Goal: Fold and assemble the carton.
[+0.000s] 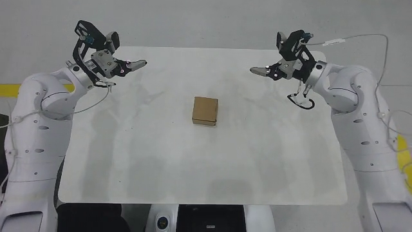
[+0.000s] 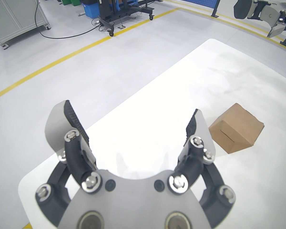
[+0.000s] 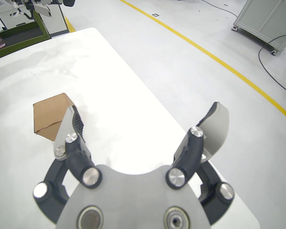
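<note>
1. Above the far left corner of the white table (image 1: 270, 167), the left gripper (image 1: 133, 64) hangs in the air, with its two fingers spread wide and nothing between them.
2. Above the far right side of the table, the right gripper (image 1: 257, 71) hangs in the same way, fingers spread and holding nothing.
3. The two grippers point inward, toward each other, and both are well apart from the carton.
4. The brown carton (image 1: 205, 110) stands near the middle of the table, between the two arms, as a closed small box. One side face shows a flap seam.
</note>
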### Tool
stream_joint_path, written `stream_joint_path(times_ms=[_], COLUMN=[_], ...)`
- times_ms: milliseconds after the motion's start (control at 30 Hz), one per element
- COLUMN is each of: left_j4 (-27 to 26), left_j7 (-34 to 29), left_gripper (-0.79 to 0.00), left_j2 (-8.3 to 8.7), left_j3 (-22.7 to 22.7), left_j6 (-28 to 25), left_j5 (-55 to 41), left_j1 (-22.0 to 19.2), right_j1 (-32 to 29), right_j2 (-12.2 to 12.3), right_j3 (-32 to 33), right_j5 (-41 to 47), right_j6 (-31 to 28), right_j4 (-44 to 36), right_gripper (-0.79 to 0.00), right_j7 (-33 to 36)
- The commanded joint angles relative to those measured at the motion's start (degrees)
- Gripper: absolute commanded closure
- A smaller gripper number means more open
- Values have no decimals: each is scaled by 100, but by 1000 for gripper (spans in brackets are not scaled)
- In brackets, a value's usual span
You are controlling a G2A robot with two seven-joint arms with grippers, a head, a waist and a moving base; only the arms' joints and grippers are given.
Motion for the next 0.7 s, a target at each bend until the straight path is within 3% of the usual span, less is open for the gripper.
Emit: stream_joint_path(times_ms=[0, 667], left_j4=[-3, 3], left_j7=[37, 105], left_gripper=[-785, -784], left_j2=[11, 20], left_j3=[-23, -40], left_j6=[-12, -17], left_j5=[30, 12], left_j1=[-35, -62], right_j1=[28, 40], right_j2=[4, 9], right_j3=[2, 7], right_j5=[6, 11], right_j6=[25, 36], right_j4=[12, 19], right_gripper=[-785, -784], right_j7=[-3, -2])
